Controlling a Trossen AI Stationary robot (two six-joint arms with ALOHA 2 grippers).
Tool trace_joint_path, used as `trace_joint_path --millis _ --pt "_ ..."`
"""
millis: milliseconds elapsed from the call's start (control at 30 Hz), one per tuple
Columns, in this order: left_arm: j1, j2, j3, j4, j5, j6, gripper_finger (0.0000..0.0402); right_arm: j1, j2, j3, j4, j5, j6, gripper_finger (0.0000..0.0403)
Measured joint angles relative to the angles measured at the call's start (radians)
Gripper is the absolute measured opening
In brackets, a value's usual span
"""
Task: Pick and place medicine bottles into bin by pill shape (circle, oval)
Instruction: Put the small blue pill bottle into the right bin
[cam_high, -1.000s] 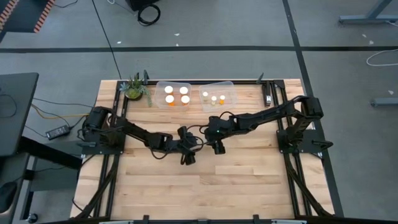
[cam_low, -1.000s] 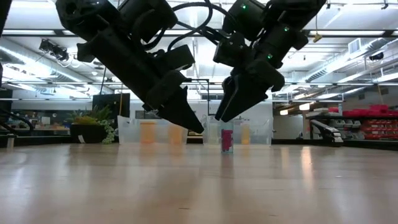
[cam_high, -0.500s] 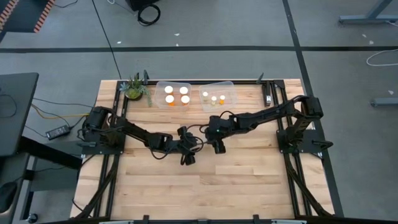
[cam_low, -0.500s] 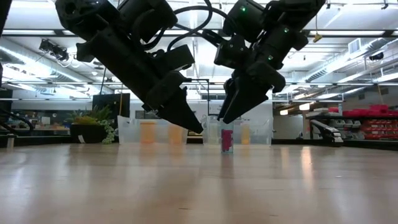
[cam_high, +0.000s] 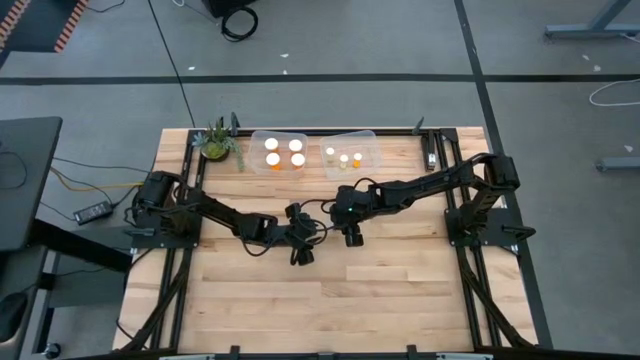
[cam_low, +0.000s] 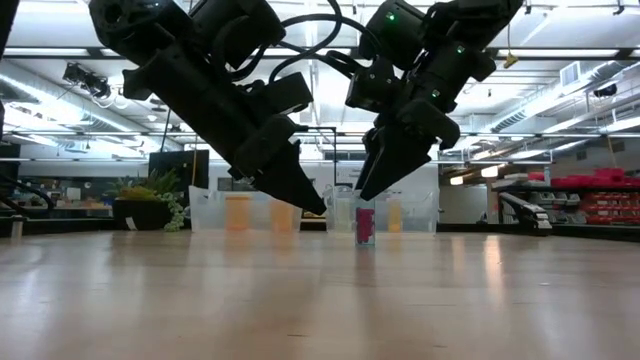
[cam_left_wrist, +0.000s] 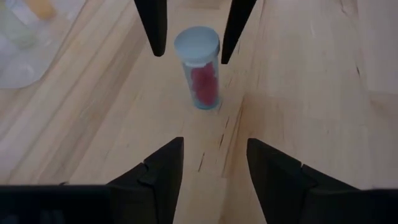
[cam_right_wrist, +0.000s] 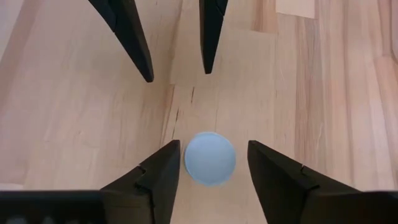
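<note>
I have a small clear bottle (cam_left_wrist: 200, 68) standing upright on the bare wooden table (cam_high: 400, 290), near its middle and well in front of the two clear bins (cam_high: 278, 151) at the far edge. It has a pale blue-white round cap, and through the clear wall I can see red-pink pills filling most of the body; I cannot tell their shape from here. In the low view it reads as a short tube with a magenta fill (cam_low: 365, 224).

My right gripper (cam_right_wrist: 209, 163) hangs directly over the bottle, its fingers either side of the cap with a gap on each side, so it is parted and holding nothing. From the low view its tips sit just above the cap.

My left gripper (cam_left_wrist: 211, 165) hovers close by on the other side, pointed at the bottle, fingers apart and empty.

The bins hold the other bottles: four orange ones with white caps (cam_high: 284, 152) in the left bin, three smaller ones (cam_high: 344, 157) in the right, two pale and one orange. A potted plant (cam_high: 217, 142) stands beside the left bin.
</note>
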Motion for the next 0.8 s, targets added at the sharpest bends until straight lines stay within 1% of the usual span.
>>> trace_joint_path --millis 367,800 --pt "0.000 0.000 0.000 0.000 0.000 0.011 0.0179 0.000 0.000 0.000 0.000 -0.001 -0.009 0.0136" --pt "0.000 0.000 0.000 -0.001 0.000 0.015 0.0174 -0.033 0.000 0.000 0.001 -0.001 -0.027 0.0135"
